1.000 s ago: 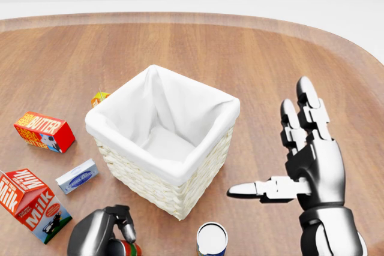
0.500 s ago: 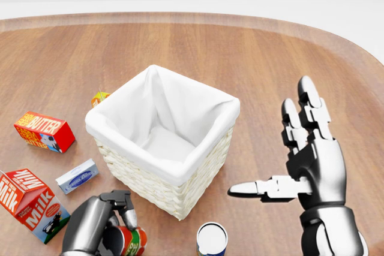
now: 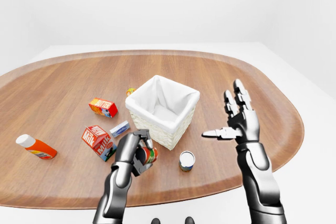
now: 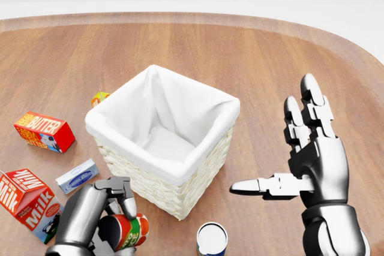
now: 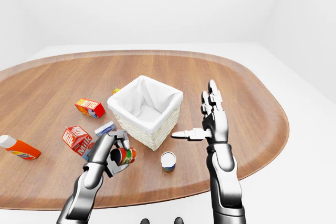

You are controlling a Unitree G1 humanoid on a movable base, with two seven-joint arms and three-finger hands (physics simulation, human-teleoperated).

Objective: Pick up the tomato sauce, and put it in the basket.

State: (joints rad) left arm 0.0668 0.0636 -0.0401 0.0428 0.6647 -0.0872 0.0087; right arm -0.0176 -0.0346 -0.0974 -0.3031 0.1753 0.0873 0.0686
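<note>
The tomato sauce can (image 4: 131, 232), red with a green band, lies on its side in my left hand (image 4: 117, 215), whose fingers are closed round it. The hand holds it above the wooden table, just below and left of the basket's near corner in the head view. The wicker basket (image 4: 161, 191) with its white cloth lining stands at the middle of the table and looks empty. My right hand (image 4: 281, 148) is open, fingers spread and thumb pointing left, to the right of the basket and holding nothing.
A white-topped can (image 4: 212, 239) stands below the basket. Left of it are a butter box (image 4: 45, 131), a milk carton (image 4: 29, 201) and a small blue-white box (image 4: 77, 176). An orange bottle (image 3: 35, 147) lies far left. A small orange pack (image 4: 99, 97) peeks from behind the basket.
My left hand has risen from the bottom edge of the head view with the can in it, closer to the basket. The right hand has barely moved.
</note>
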